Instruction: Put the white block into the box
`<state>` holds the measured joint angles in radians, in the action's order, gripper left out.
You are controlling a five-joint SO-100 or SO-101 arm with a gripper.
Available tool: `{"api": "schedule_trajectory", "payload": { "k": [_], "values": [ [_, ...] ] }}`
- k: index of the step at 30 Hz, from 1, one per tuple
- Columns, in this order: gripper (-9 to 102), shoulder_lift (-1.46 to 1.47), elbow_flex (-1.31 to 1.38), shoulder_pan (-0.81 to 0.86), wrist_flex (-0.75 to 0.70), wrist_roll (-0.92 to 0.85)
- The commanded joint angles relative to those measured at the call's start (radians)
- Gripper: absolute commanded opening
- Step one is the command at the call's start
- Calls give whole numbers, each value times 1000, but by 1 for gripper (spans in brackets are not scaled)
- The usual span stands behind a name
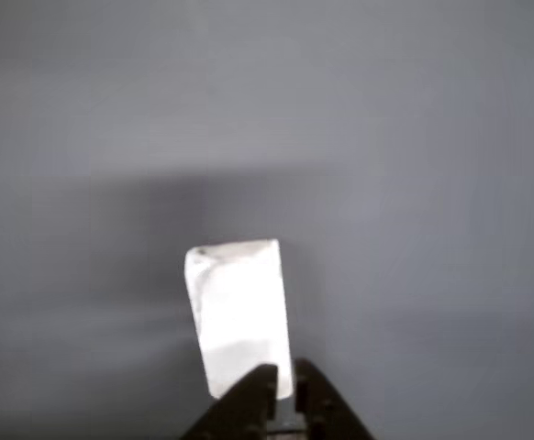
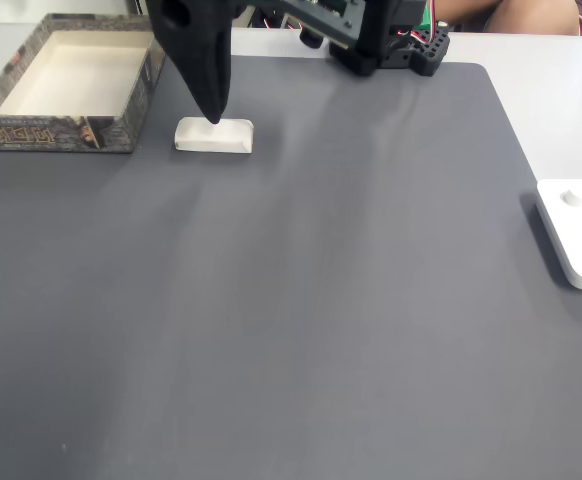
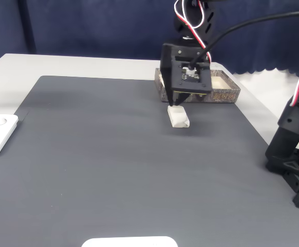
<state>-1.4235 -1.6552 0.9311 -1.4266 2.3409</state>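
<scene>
While the gripper (image 2: 214, 115) points straight down, its tips nearly together over the block (image 2: 214, 136), a grey mat (image 2: 301, 300) covers the table.

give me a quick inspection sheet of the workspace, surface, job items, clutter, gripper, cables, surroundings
surface: dark grey mat on a pale table.
job's things: white block flat on the mat, outside and beside the box; box looks empty.
clutter: white device at the mat's edge; another white object at the near edge.
grippers: gripper tips at the block's end, nearly closed, not gripping it.
cables: red and white wires plus a black cable on the arm.
surroundings: dark blue curtain; second black arm.
</scene>
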Motion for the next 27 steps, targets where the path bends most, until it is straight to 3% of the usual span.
{"api": "schedule_trajectory", "payload": {
  "k": [1,16,27],
  "values": [
    [3,-83,48,25,-5,92],
    [25,-72,67,57,-8,5],
    [29,-120,-28,52,101,-29]
  ]
}}
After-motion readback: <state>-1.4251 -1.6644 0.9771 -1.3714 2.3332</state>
